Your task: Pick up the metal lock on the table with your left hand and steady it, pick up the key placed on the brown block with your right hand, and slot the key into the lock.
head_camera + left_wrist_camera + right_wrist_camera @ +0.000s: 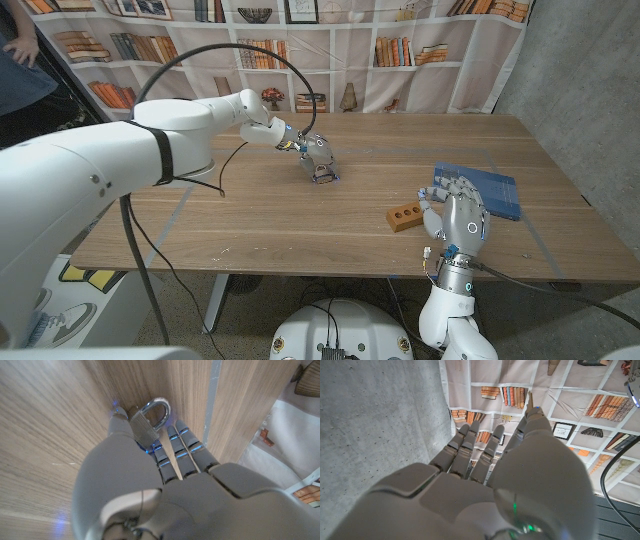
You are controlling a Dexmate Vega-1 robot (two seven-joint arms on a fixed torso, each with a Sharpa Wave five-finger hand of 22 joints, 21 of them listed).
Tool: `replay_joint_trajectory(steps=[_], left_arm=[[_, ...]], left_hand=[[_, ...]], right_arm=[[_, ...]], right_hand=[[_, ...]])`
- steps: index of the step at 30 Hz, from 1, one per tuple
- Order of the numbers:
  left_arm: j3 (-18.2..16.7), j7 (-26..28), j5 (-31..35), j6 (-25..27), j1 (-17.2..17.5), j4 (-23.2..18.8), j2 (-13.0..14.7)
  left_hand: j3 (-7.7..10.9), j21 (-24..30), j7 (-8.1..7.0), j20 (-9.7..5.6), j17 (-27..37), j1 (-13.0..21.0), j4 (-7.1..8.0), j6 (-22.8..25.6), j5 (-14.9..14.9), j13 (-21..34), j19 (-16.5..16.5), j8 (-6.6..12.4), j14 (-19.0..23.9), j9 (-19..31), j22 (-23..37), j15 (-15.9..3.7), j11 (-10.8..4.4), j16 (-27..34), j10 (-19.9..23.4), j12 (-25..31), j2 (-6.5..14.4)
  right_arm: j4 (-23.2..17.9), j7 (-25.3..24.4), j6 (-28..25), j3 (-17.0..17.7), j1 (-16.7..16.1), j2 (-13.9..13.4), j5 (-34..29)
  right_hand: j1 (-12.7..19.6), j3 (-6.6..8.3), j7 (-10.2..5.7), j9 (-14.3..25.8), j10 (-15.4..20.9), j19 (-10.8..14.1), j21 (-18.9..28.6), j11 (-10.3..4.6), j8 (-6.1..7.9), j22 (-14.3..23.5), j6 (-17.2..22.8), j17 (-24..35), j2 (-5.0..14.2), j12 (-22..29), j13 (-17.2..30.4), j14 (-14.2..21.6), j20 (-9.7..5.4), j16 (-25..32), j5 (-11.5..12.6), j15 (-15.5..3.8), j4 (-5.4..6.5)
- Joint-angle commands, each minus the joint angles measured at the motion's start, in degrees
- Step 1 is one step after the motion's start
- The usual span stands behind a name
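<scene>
Silver padlock point(148, 421) resting on the wooden table point(300, 215) by the left hand point(318, 155), fingers part open around its body, right hand point(458, 215) raised upright beside the brown block point(409, 215), a small key point(529, 398) pinched at its fingertips

place: staged robot test room, a lab set rather than a home
backdrop: printed cloth point(300, 40) of bookshelves, hung in folds behind the table
wall: bare grey concrete point(590, 60) at the right
furniture: wooden table point(250, 215) with taped lines
equipment: white robot arm point(150, 140) trailing black cable point(240, 55)
bystander: person point(20, 60) at the far left edge
</scene>
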Motion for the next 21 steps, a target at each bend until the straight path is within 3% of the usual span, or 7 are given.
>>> replay_joint_trajectory(steps=[1, 3, 6, 19, 21], left_arm=[[-0.92, -2.82, -2.35, 0.31, 1.14, -0.02, 0.46], [-0.99, -3.27, -2.94, 0.26, 1.26, -0.06, 0.54], [-1.26, -3.81, -4.26, -0.19, 1.7, -0.08, 0.77], [-1.36, -6.1, -8.25, -0.27, 3.07, -0.2, 1.39], [-1.63, -6.81, -9.29, -0.37, 3.25, -0.22, 1.52]], left_hand=[[0.24, 1.31, -0.04, -3.54, 0.02, 1.39, 0.14, 3.94, -0.29, 0.15, 4.19, 0.97, 5.14, 0.23, 0.02, -8.86, -0.1, 0.87, 4.16, 0.57, 0.62], [0.33, 1.48, 0.15, -3.65, -0.01, 1.75, 0.13, 5.34, -0.4, 0.16, 5.27, 1.17, 6.73, 0.25, 0.01, -8.92, -0.17, 0.88, 5.38, 0.57, 0.77], [0.41, 1.85, 0.31, -3.68, -0.03, 2.18, 0.18, 8.27, -0.59, 0.15, 7.26, 1.76, 8.98, 0.29, 0.0, -9.23, 0.87, 0.78, 7.62, 0.7, 0.94], [0.9, 2.48, 0.58, -3.9, -0.05, 3.29, 0.26, 13.39, -1.03, 0.16, 10.89, 2.55, 14.19, 0.33, 0.0, -9.25, 0.97, 0.82, 12.25, 0.9, 1.62], [1.24, 2.64, 0.45, -4.05, -0.07, 4.01, 0.06, 14.9, -1.19, 0.16, 11.82, 2.8, 15.58, 0.33, 0.0, -9.32, 0.41, 0.8, 13.54, 0.96, 1.81]], right_arm=[[-0.2, 0.13, -0.74, -1.0, 1.09, -1.44, 1.03], [-0.16, 0.0, -0.93, -0.94, 1.12, -1.12, 1.0], [-0.3, 0.0, -1.32, -1.25, 1.43, -1.46, 1.22], [-0.66, 0.15, -2.46, -2.49, 2.31, -2.53, 2.0], [-0.81, 0.35, -2.73, -2.7, 2.44, -2.67, 2.0]], right_hand=[[0.32, -0.61, 0.22, 0.13, 0.51, 0.43, 0.23, -0.04, 0.41, 0.2, 0.36, 0.14, 0.62, -0.01, 0.14, 0.51, -3.74, -0.13, 0.26, -7.85, -0.13], [0.35, -0.68, 0.25, 0.14, 0.53, 0.57, 0.28, -0.02, 0.42, 0.2, 0.36, 0.15, 0.7, -0.01, 0.15, 0.62, -3.61, -0.08, 0.28, -7.93, -0.11], [0.38, -0.76, 0.24, 0.14, 0.56, 0.42, 0.22, -0.02, 0.41, 0.2, 0.33, 0.14, 0.7, 0.0, 0.15, 0.53, -3.73, -0.12, 0.29, -7.89, -0.11], [0.44, -1.03, 0.22, 0.15, 0.65, 0.54, 0.25, -0.02, 0.42, 0.2, 0.31, 0.14, 0.8, 0.02, 0.16, 0.53, -3.62, -0.11, 0.35, -7.83, -0.05], [0.44, -1.04, 0.22, 0.17, 0.66, 0.57, 0.26, -0.02, 0.43, 0.2, 0.33, 0.14, 0.83, 0.02, 0.16, 0.56, -3.59, -0.1, 0.36, -7.84, -0.04]])
